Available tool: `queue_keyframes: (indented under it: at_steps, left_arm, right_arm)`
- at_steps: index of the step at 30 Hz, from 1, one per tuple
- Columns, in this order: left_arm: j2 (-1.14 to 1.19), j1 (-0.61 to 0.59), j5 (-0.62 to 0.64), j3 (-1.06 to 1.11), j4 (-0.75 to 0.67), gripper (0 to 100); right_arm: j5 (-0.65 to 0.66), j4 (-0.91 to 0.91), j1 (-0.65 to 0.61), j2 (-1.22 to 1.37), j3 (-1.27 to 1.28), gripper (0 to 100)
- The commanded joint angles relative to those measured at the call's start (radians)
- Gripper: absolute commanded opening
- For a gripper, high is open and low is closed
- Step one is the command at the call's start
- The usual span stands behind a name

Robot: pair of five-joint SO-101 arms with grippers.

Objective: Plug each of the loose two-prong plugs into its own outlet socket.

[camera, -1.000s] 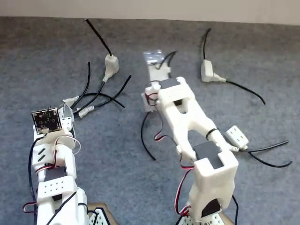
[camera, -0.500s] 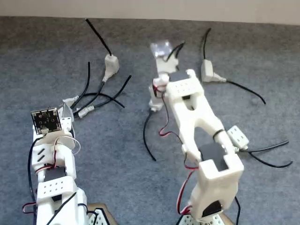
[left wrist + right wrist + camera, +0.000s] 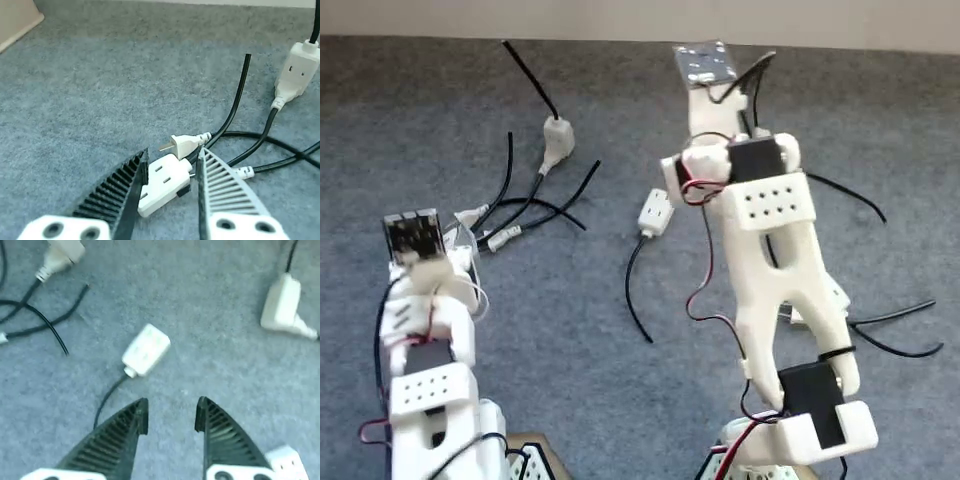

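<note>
Across a grey, short-pile carpet (a pale wall strip runs along its far edge) trail glossy black cords. At near left, the left gripper holds its ridged black fingers apart. A rounded white plastic socket block sits between them, and a small two-prong plug lies just beyond, its metal prongs plain in the left wrist view. The right gripper, likewise spread and empty, hangs over carpet near a boxy socket block at centre.

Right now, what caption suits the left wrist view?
Open left gripper over an outlet socket, beside a loose plug on grey carpet.
</note>
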Motion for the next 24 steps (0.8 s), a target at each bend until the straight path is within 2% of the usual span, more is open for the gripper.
queue_keyframes:
  at_steps: [1,4,8,10,15,24]
  left_arm:
    - [-0.002,0.004,0.083,-0.321,0.328,16]
    - [-0.001,0.045,0.081,-0.499,0.493,16]
    - [0.067,0.091,0.080,-0.665,0.617,16]
    - [0.177,0.096,0.080,-0.754,0.672,16]
    - [0.564,0.076,0.072,-1.043,0.822,16]
    - [1.218,0.018,-0.295,-1.672,1.096,16]
  right_arm:
    - [0.003,0.087,0.045,-0.050,-0.028,16.3]
    - [0.003,0.107,0.067,-0.061,0.067,16.3]
    - [0.003,0.090,0.091,-0.056,0.209,16.3]
    - [-0.011,0.050,0.105,-0.059,0.283,16.3]
    - [-0.140,-0.079,0.139,-0.053,0.455,16.3]
    - [-0.158,-0.438,0.133,-0.051,0.797,16.3]
